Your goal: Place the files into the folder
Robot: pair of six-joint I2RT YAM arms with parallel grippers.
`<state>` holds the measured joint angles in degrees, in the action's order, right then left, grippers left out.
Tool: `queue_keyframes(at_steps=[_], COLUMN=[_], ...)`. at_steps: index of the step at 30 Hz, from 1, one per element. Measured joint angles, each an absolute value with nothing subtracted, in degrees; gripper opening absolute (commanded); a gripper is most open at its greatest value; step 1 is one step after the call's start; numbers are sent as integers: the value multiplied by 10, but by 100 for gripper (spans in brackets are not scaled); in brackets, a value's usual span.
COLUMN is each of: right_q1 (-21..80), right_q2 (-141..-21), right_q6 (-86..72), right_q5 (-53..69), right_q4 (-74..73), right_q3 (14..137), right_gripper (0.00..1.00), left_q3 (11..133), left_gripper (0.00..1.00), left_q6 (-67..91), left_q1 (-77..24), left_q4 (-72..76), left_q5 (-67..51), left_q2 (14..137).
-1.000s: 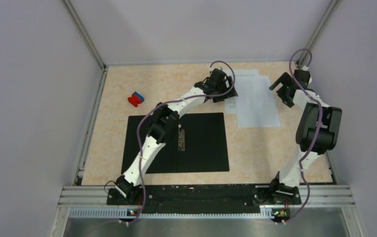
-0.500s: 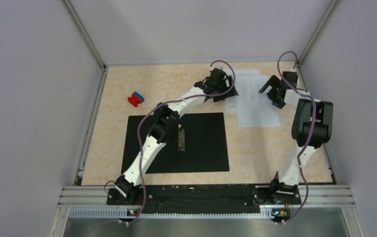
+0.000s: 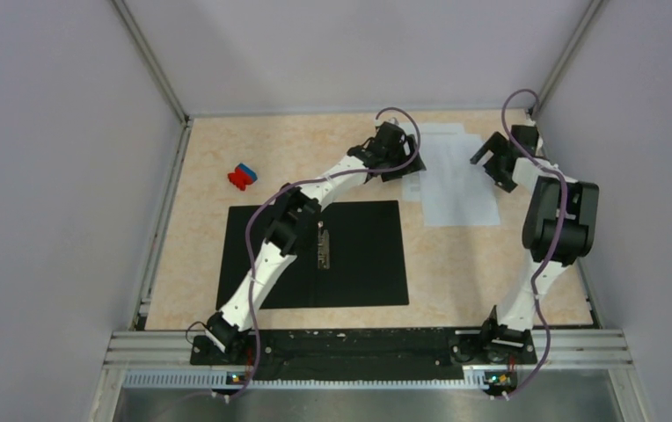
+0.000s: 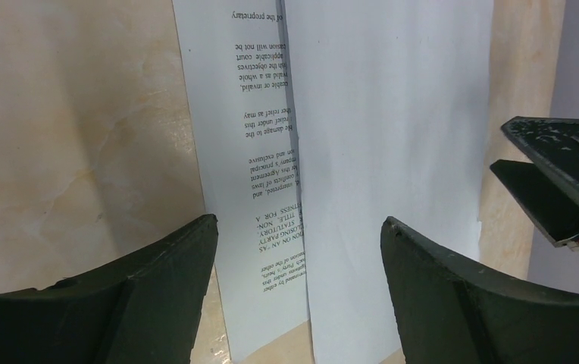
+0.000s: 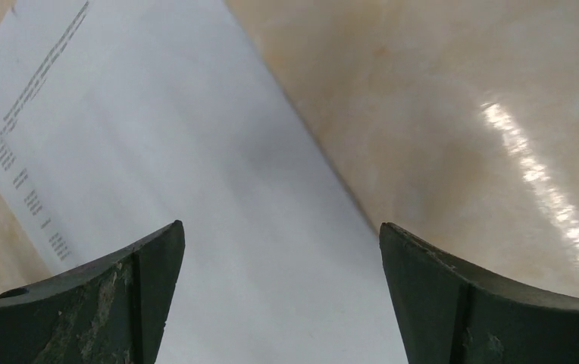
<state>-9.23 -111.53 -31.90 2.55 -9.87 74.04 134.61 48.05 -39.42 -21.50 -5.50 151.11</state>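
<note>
The files lie overlapped on the table at the back right: a printed sheet with a blank sheet partly over it. My left gripper hovers open over their left edge, both sheets showing between its fingers. At the files' right edge my right gripper is open above the blank sheet, nothing held. Its fingers show in the left wrist view. The folder lies open and black side up at the centre, metal clip at its spine.
A small red-and-blue block sits at the back left. The left arm stretches across the folder's upper left part. Grey walls enclose the table on the left, back and right.
The right gripper has come down a little over the files' right edge. The left arm and both grippers' openings are unchanged.
</note>
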Motion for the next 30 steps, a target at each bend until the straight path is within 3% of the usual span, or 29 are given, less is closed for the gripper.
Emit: queue_keyframes(at_steps=[8,23,30], right_q1=[-133,-97,-78], right_q2=[-1112,-1120,-1127], right_q6=[-315,-315,-316], right_q5=[13,27,29], right_q4=[-94,-64,-56], right_q3=[739,723,730], right_gripper=[99,99,99], left_q3=[1345,1334,1342], left_gripper=[85,86,85], left_q6=[479,469,465], left_q1=[-394,-405,-405], left_q4=[-215,-239,-247], left_q5=[-46,53,39], left_q2=[1510,1496,1499])
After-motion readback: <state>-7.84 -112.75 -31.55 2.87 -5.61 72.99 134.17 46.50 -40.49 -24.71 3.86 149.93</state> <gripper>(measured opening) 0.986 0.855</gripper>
